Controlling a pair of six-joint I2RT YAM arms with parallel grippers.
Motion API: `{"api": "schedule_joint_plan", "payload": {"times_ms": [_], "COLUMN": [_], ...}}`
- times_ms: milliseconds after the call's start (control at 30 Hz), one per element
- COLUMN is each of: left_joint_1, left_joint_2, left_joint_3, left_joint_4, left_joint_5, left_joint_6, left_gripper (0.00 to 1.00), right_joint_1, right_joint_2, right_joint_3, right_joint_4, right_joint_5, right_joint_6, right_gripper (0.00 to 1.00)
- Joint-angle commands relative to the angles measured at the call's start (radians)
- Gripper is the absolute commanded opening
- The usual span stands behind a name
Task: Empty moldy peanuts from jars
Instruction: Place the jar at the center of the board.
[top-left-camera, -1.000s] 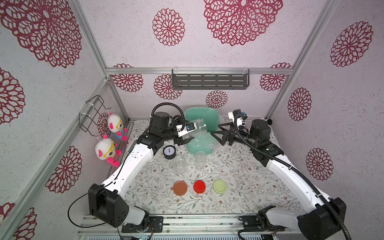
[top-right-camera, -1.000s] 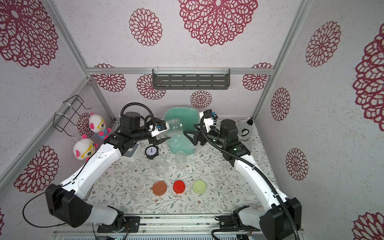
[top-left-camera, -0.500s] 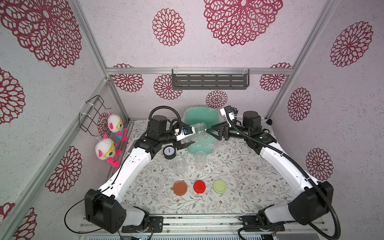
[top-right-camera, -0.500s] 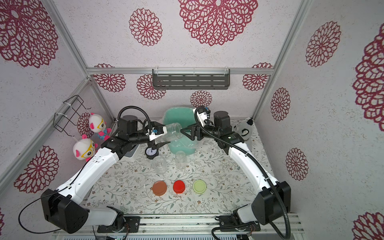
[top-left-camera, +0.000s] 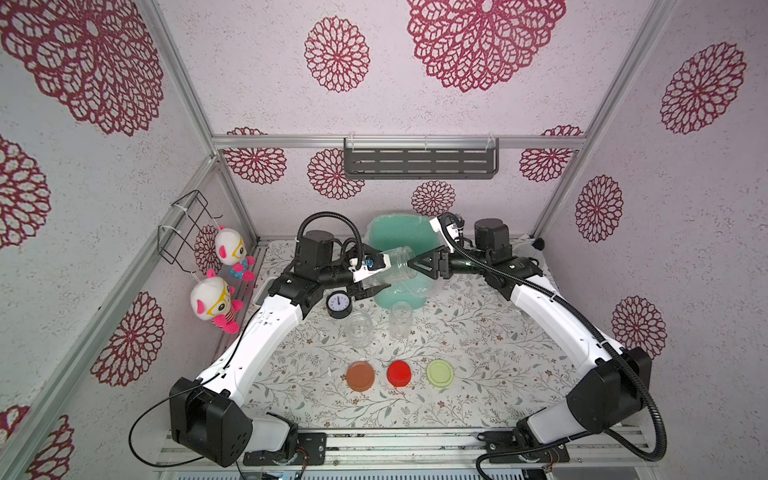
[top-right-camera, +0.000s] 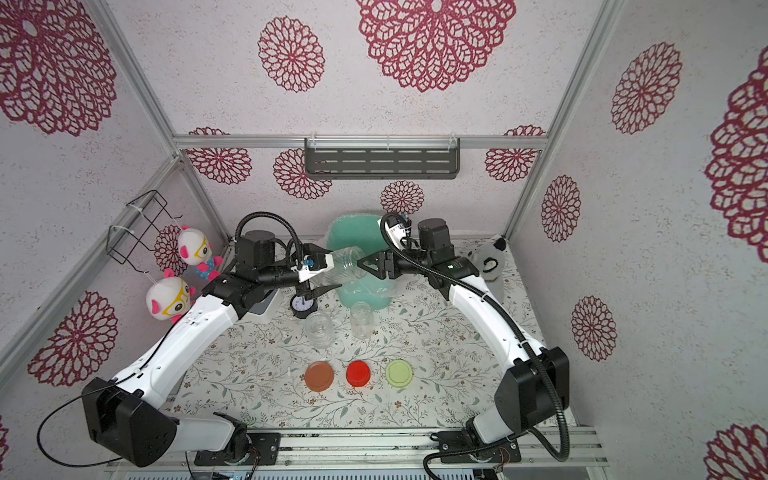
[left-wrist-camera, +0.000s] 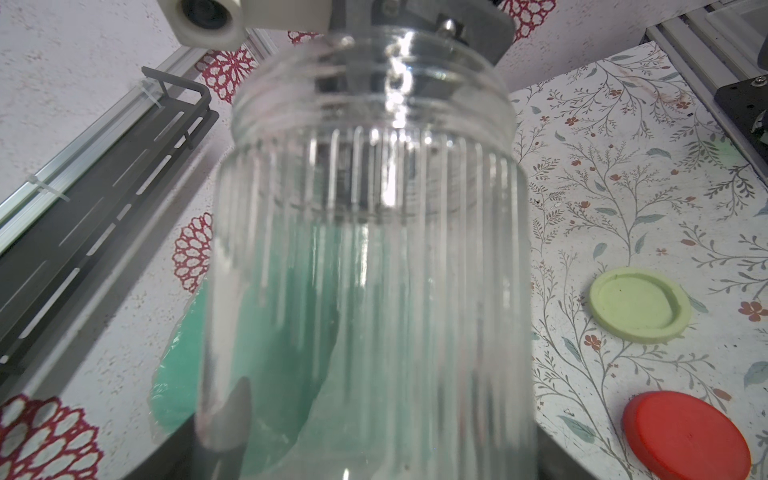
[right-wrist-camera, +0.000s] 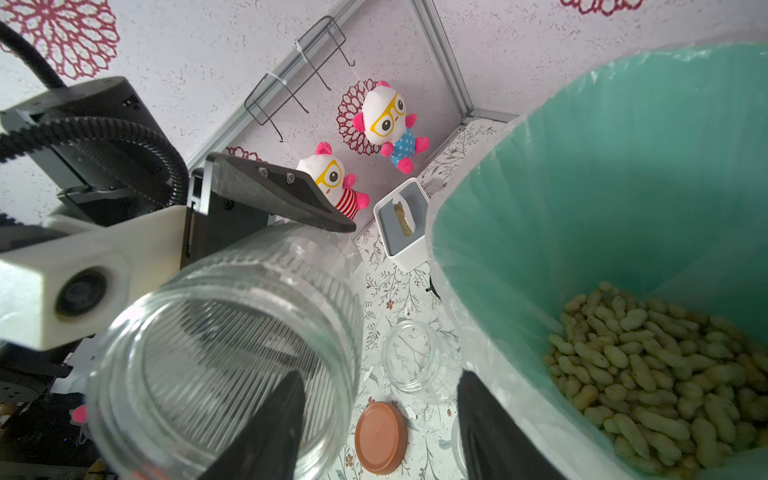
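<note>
Ribbed clear jar (top-left-camera: 395, 270) clamped in left fingers (right-wrist-camera: 282, 195), right fingers (right-wrist-camera: 266, 428) apart at rim

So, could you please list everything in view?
jars: three, clear; one tilted over the bin, two upright before it
lids: three; brown-orange, red, yellow-green; front row
peanuts: many, tan; inside the bin
bin: one, teal, lined; back centre
dial: one, black; beside the bin
plush toys: three; two white, left wall; one panda, back right
wire rack: one, black; left wall
shelf: one, dark grey; back wall
tray: one, white; back left
left hand: shut on the tilted jar
right hand: open at its mouth
</note>
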Motion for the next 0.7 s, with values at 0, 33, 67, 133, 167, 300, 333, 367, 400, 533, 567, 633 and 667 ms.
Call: {"api": "schedule_joint_plan", "payload": {"times_ms": [0, 33, 67, 133, 167, 300, 333, 367, 400, 533, 567, 633, 667], "left_joint_1": [0.006, 0.006, 0.006, 0.005, 0.004, 0.003, 0.004, 0.003, 0.004, 0.004, 0.003, 0.004, 0.004], "left_joint_2": [-0.001, 0.000, 0.003, 0.006, 0.006, 0.006, 0.005, 0.005, 0.006, 0.009, 0.009, 0.009, 0.009], "left_joint_3": [0.020, 0.020, 0.020, 0.020, 0.021, 0.023, 0.023, 0.023, 0.023, 0.023, 0.024, 0.024, 0.026], "left_joint_4": [0.062, 0.062, 0.059, 0.057, 0.057, 0.053, 0.053, 0.052, 0.052, 0.053, 0.052, 0.050, 0.048], "left_joint_5": [0.036, 0.032, 0.032, 0.033, 0.035, 0.036, 0.035, 0.035, 0.035, 0.035, 0.036, 0.037, 0.037], "left_joint_6": [-0.008, -0.006, -0.004, -0.004, -0.004, -0.004, -0.004, -0.004, -0.004, -0.006, -0.006, -0.008, -0.008], "left_gripper": [0.00, 0.00, 0.00, 0.00, 0.00, 0.00, 0.00, 0.00, 0.00, 0.00, 0.00, 0.00, 0.00], "right_joint_1": [0.013, 0.018, 0.023, 0.031, 0.035, 0.043, 0.046, 0.047, 0.049, 0.054, 0.055, 0.056, 0.055], "right_joint_2": [0.011, 0.018, 0.025, 0.034, 0.040, 0.052, 0.054, 0.056, 0.059, 0.067, 0.069, 0.071, 0.072], "right_joint_3": [0.048, 0.055, 0.063, 0.072, 0.076, 0.086, 0.089, 0.090, 0.091, 0.093, 0.094, 0.094, 0.095], "right_joint_4": [-0.017, -0.027, -0.038, -0.047, -0.050, -0.053, -0.051, -0.050, -0.047, -0.041, -0.041, -0.039, -0.037], "right_joint_5": [0.002, 0.010, 0.018, 0.024, 0.025, 0.023, 0.022, 0.020, 0.014, 0.008, 0.007, 0.004, 0.002], "right_joint_6": [-0.019, -0.027, -0.032, -0.038, -0.039, -0.042, -0.042, -0.040, -0.040, -0.037, -0.037, -0.035, -0.035], "right_gripper": [0.57, 0.56, 0.56, 0.54, 0.54, 0.52, 0.52, 0.51, 0.50, 0.48, 0.47, 0.45, 0.44]}}
